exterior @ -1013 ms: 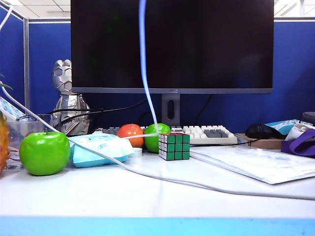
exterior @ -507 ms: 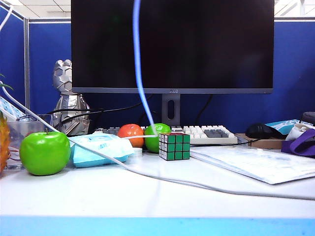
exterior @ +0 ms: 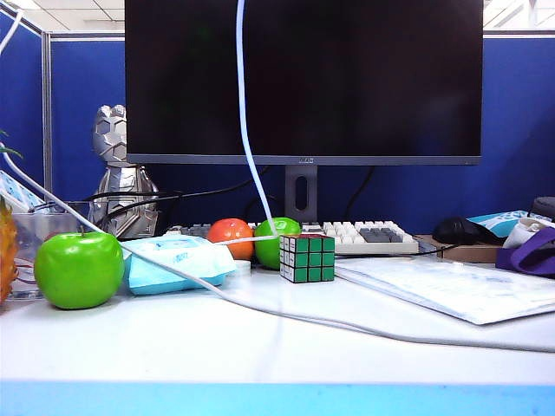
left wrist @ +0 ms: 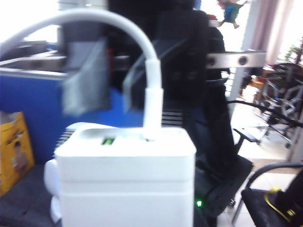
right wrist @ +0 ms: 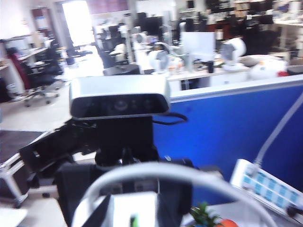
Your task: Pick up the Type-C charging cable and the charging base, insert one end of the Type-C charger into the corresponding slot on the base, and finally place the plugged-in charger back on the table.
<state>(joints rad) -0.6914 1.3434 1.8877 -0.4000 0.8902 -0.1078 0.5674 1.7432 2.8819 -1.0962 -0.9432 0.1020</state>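
Held high above the table (exterior: pixel 260 347), the charging base (left wrist: pixel 125 184) fills the left wrist view with the Type-C charging cable (left wrist: pixel 152 101) already seated in its slot; the cord hangs down past the monitor (exterior: pixel 303 78). The left gripper does not show its jaws, so their state cannot be told; the right gripper is partly open. Below lies a cluttered office desk between blue partitions.

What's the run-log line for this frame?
stage: plugged, held up | cable: in base slot, hangs to table | left gripper: holds base | right gripper: partly open | place-back: not done
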